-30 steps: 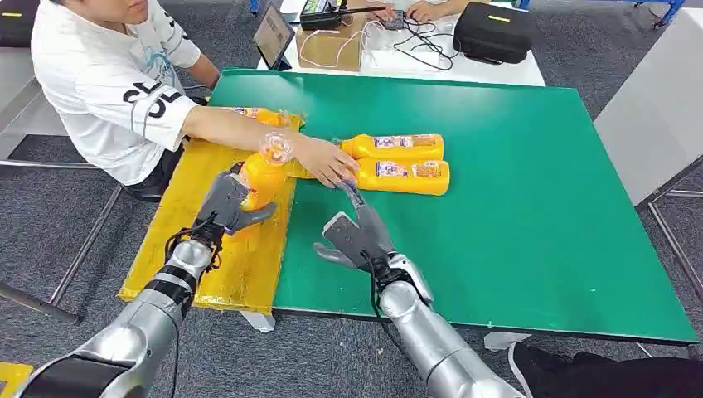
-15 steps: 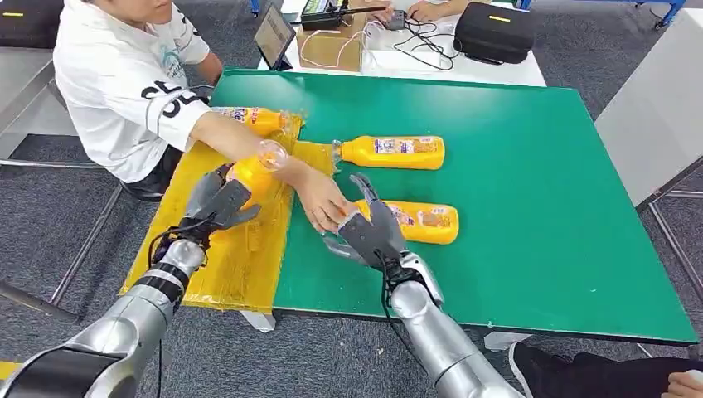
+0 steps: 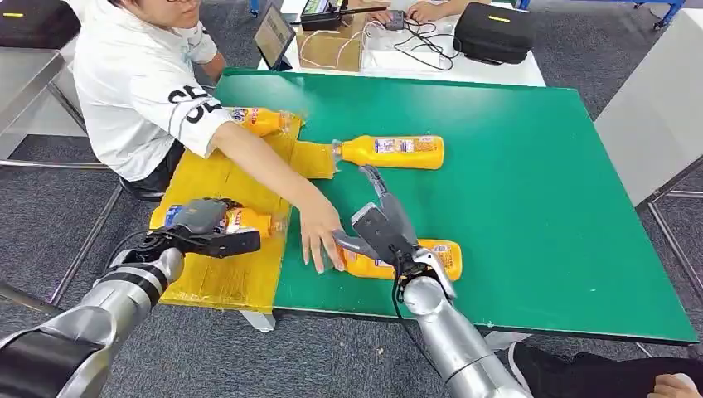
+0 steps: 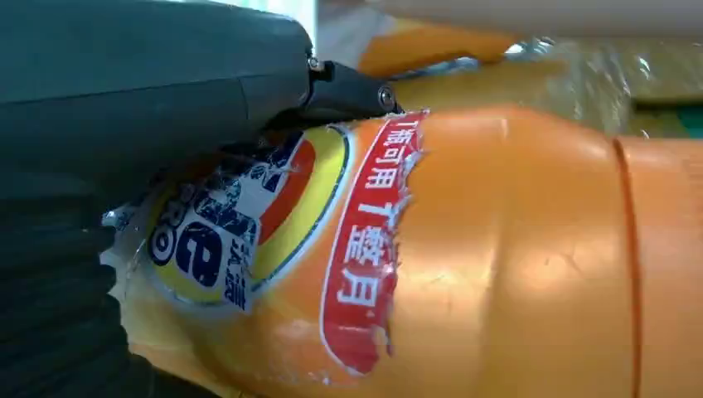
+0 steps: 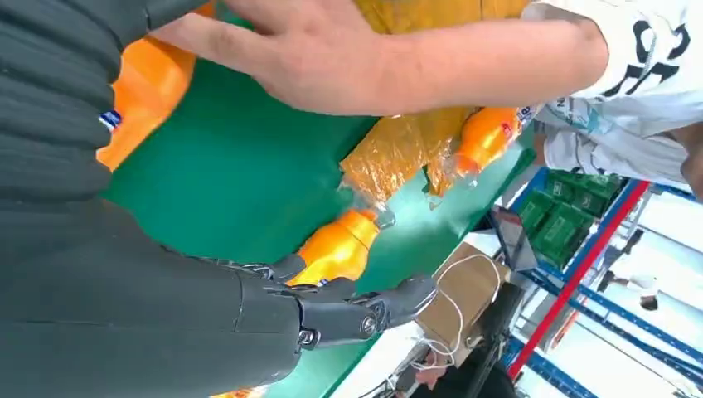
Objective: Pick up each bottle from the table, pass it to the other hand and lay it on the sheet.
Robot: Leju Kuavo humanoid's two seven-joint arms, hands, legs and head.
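Orange plastic bottles, four in view, all lying on their sides; clear caps, colourful labels, smooth glossy bodies. Landmark: the yellow sheet (image 3: pixel 224 274), crinkly film over the left edge of the green bench (image 3: pixel 530 166).

Left hand (image 3: pixel 203 228) grips one bottle (image 3: pixel 240 220) on the sheet, fingers wrapped over its label end; left wrist view shows the torn red-and-blue label (image 4: pixel 290 249) close up and the hand's dark fingers (image 4: pixel 348 87) against the body.

Right hand (image 3: pixel 383 228) is released, fingers spread, holding nothing; it sits over a second bottle (image 3: pixel 435 259) lying on the bench just right of the sheet. Cannot tell if it touches the bottle.

A person's hand (image 3: pixel 319 236) is at the sheet's right edge, on that bottle's neck end, moving the bottle nearer the robot.

Third bottle (image 3: pixel 394 152) lies on the bench, right of the sheet's far end. Fourth bottle (image 3: pixel 259 120) lies at the sheet's far end, near the person's white sleeve (image 3: pixel 186 116).
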